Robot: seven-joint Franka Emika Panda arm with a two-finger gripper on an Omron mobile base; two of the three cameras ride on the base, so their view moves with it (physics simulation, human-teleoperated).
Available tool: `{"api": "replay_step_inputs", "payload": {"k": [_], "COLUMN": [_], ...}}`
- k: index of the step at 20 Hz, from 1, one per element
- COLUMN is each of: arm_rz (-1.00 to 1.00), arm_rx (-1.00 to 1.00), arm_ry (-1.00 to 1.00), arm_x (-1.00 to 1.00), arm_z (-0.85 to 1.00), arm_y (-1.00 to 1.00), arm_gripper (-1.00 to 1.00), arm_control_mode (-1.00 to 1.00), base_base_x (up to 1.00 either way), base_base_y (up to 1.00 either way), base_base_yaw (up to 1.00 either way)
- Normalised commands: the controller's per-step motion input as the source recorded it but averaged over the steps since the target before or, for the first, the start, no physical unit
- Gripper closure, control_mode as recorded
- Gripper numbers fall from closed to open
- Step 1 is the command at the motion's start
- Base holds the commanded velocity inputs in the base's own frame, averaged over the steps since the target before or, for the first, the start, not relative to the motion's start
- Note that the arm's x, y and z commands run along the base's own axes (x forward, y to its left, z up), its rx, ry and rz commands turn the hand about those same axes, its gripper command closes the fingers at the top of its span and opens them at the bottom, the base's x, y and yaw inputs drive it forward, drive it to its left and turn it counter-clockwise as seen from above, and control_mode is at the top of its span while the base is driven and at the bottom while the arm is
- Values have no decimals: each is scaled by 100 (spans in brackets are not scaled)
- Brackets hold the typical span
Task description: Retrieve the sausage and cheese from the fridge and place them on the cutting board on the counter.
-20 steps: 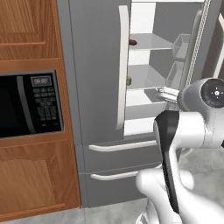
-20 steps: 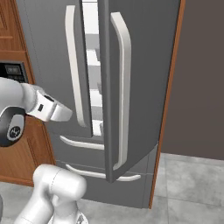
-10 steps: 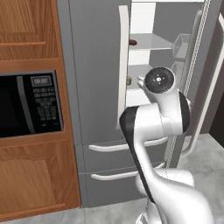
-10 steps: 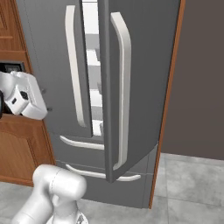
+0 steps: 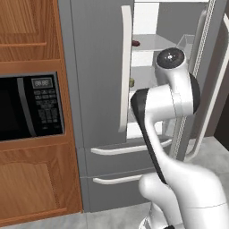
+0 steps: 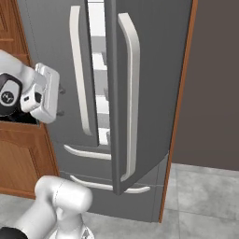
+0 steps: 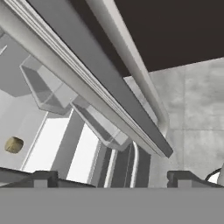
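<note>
Right in front of the tall grey French-door fridge (image 5: 98,67), the white arm's two-finger gripper (image 7: 111,177) hangs with its dark tips spread wide, nothing between them. Further in, the small pale yellowish cheese chunk (image 7: 14,145) sits on a white shelf; the dark reddish sausage (image 5: 135,43) lies one shelf higher.

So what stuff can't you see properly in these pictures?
- Sausage: left base view, just a dark red end; the left door's edge hides the rest.
- Cheese: hand view, a tiny yellowish lump, too small to tell its shape.
- Fridge shelves: right base view, a narrow slit shows between the doors.
</note>
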Motion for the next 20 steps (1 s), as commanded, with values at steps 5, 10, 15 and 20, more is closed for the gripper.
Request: {"api": "replay_step_inputs", "payload": {"k": [5,10,15,20], "arm_rz": [-31,-30,-24,-15], "arm_rx": [15,11,11,10], "arm_ry": [-12,-8,-4,-8], "arm_x": [74,48,62,56], "arm_z": [-7,-25,-38,-40], "arm_y": [-3,-16,-31,-32], "arm_gripper": [-100,-100,-100,-100], "arm_control_mode": [-100,-100,-100,-100], "base_base_x": [0,0,0,0], "base_base_y": [0,0,0,0], "base_base_yaw": [0,0,0,0]}}
